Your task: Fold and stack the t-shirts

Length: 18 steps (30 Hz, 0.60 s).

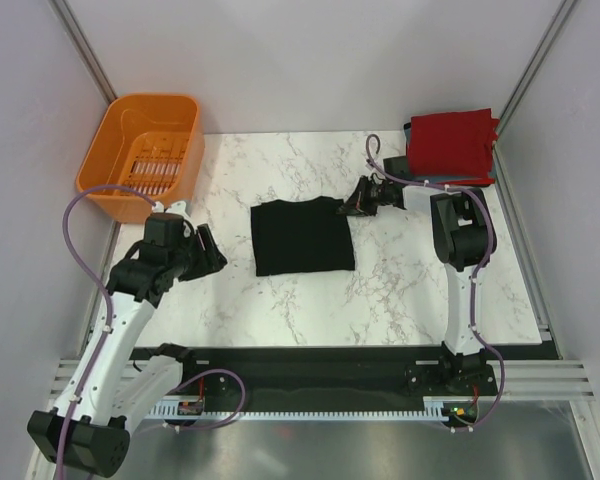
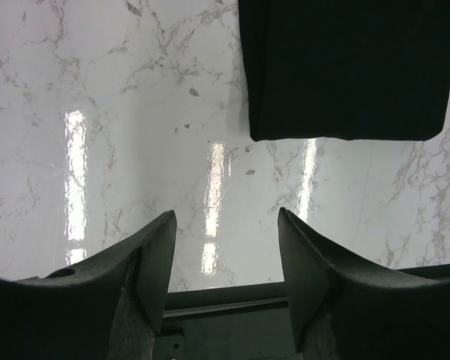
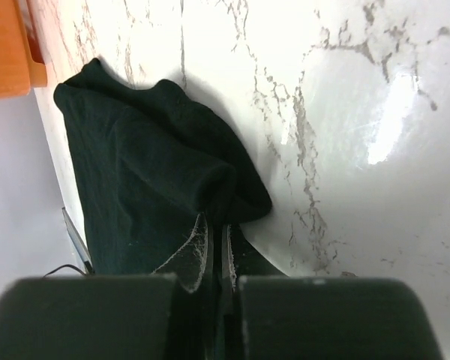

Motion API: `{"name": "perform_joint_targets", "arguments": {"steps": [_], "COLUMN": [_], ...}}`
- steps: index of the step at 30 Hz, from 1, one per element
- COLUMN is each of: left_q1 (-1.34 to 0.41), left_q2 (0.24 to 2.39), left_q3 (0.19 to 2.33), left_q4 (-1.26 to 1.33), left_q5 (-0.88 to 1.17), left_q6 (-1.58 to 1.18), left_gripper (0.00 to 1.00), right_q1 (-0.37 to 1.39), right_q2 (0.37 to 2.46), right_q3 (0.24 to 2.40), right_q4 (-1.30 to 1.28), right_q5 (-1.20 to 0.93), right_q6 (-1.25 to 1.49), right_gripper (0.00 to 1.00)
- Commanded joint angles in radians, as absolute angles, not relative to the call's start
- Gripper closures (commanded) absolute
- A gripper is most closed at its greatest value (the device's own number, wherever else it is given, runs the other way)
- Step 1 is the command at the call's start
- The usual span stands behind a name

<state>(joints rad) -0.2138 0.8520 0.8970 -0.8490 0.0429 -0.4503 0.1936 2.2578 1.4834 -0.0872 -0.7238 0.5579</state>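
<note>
Nearest us, the left hand (image 1: 208, 250) hangs with its fingers spread, holding nothing, just left of the folded black t-shirt (image 1: 302, 238) lying in the middle of the table (image 1: 410, 290). The right hand (image 1: 352, 203) is pinched tight on that shirt's far right corner, bunching the cloth. Beyond, a folded red t-shirt (image 1: 450, 145) sits at the far right corner, an orange basket (image 1: 150, 98) at the far left.

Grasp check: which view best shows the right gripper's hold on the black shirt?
Right wrist: the right gripper is shut on the black shirt at a bunched corner. Top external shows it small; left wrist, only the shirt's edge.
</note>
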Motion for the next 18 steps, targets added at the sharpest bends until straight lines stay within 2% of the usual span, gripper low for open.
{"name": "perform_joint_targets", "arguments": {"steps": [1,4,10,18], "left_q1": [-0.213,-0.213,-0.213,-0.213], "left_q2": [0.818,0.789,0.729,0.704], "left_q3": [0.881,0.871,0.859,0.854], "left_q4": [-0.779,-0.775,-0.773,-0.778], "left_q5": [0.003,-0.049,-0.113,-0.143], "left_q6": [-0.440,-0.446,-0.459,-0.469], "left_gripper": [0.36,0.36,0.36,0.36], "right_q1": [0.204,0.202,0.196,0.170], "right_q2": [2.198,2.143,2.050,1.944], "right_q3": [1.483,1.523,1.673,1.792], "right_q4": [-0.067,-0.135,-0.380,-0.535], "right_q5": [-0.758,-0.743,-0.540,-0.312], "right_q6": [0.563,0.539,0.371,0.224], "right_gripper": [1.00,1.00,1.00,1.00]}}
